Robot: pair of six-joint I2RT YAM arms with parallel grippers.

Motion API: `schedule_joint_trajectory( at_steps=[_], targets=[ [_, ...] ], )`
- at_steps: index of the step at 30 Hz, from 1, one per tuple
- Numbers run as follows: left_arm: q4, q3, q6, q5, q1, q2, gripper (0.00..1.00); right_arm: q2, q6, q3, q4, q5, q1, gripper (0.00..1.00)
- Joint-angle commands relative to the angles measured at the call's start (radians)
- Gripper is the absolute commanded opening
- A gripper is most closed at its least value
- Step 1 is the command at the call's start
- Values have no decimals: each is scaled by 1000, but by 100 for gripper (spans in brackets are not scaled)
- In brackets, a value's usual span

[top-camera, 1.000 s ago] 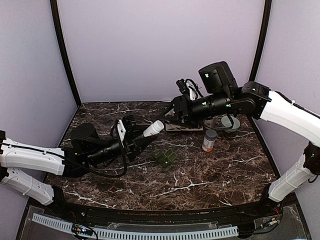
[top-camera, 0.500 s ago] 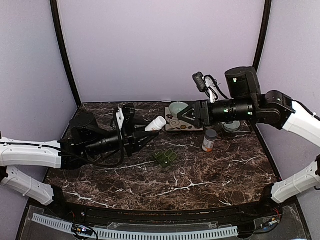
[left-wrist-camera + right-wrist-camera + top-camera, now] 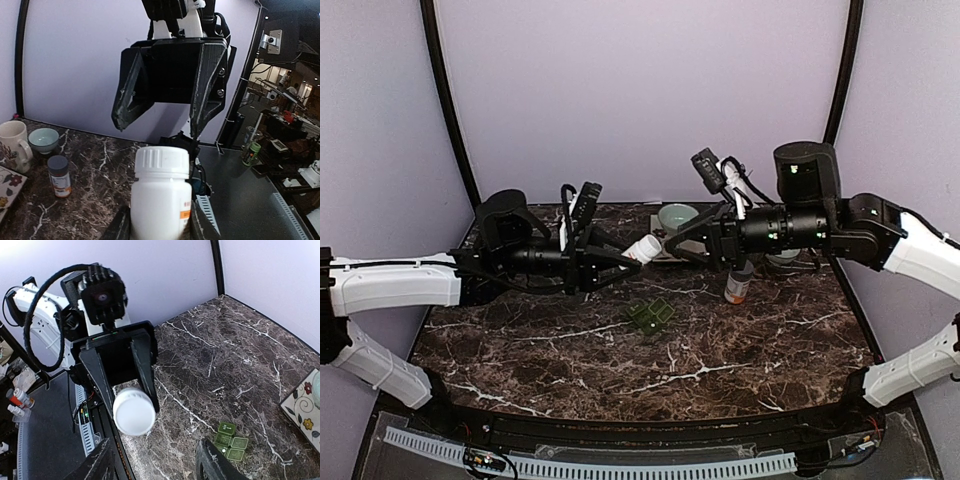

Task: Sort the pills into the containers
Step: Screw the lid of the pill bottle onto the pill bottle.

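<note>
My left gripper [image 3: 623, 262] is shut on a white pill bottle [image 3: 642, 247], held level above the table with its white cap pointing right. In the left wrist view the bottle [image 3: 161, 195] fills the gap between my fingers. My right gripper [image 3: 685, 235] stands open just right of the cap, facing it, apart from it. In the right wrist view the cap [image 3: 133, 411] sits ahead of my open right gripper [image 3: 155, 465]. The dark-green containers [image 3: 651, 316] lie on the table below, several lids open [image 3: 228, 441]. No loose pills show clearly.
An orange bottle with a grey cap [image 3: 738, 285] stands under the right arm. A pale green bowl [image 3: 676, 215] and a floral tile [image 3: 302, 410] lie at the back. A mug [image 3: 12, 145] stands beside the bowl. Purple walls close in the table.
The left arm has lifted the white bottle up and to the right. The right arm has swung round and raised its open gripper to face the cap.
</note>
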Motion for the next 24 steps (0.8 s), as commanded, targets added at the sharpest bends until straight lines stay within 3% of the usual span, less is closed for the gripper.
schedule_joint_trajectory(
  at_steps=[1, 24],
  targets=[
    [-7, 40, -87, 182, 12, 26, 0, 25, -48, 33, 49, -60, 15, 56],
    [57, 61, -176, 297, 46, 74, 0, 129, -56, 105, -7, -123, 61, 55]
  ],
)
